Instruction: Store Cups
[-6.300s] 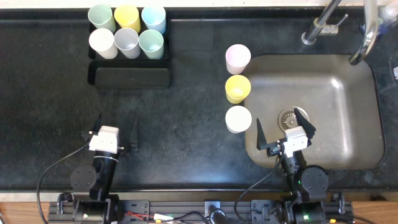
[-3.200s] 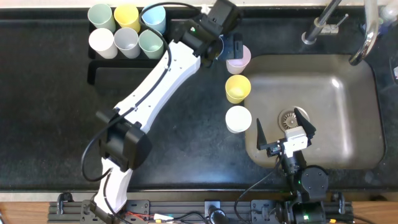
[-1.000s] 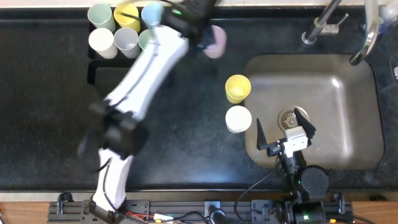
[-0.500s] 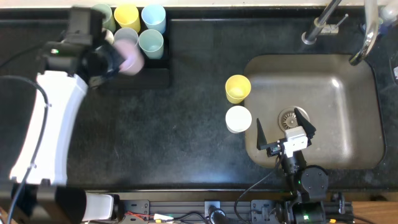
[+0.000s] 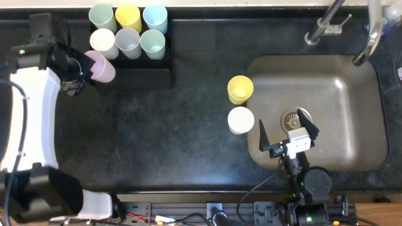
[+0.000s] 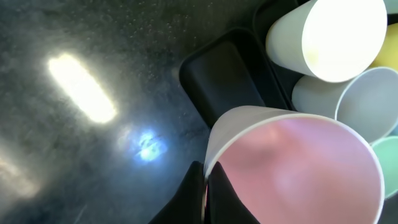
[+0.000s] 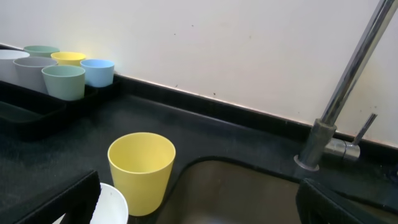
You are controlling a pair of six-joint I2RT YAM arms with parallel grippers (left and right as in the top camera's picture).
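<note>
By the tray (image 5: 135, 78) left end | pink cup (image 5: 100, 66) | pinched in left gripper (image 5: 81, 64)

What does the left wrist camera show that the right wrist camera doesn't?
Left wrist, not right: the pink cup, pinched at its rim by the left gripper, close to the empty front slot of the black tray. Right wrist, not left: the loose yellow cup and loose white cup beside the sink, plus the faucet. Both: the black tray and the stored cups standing in it.
</note>
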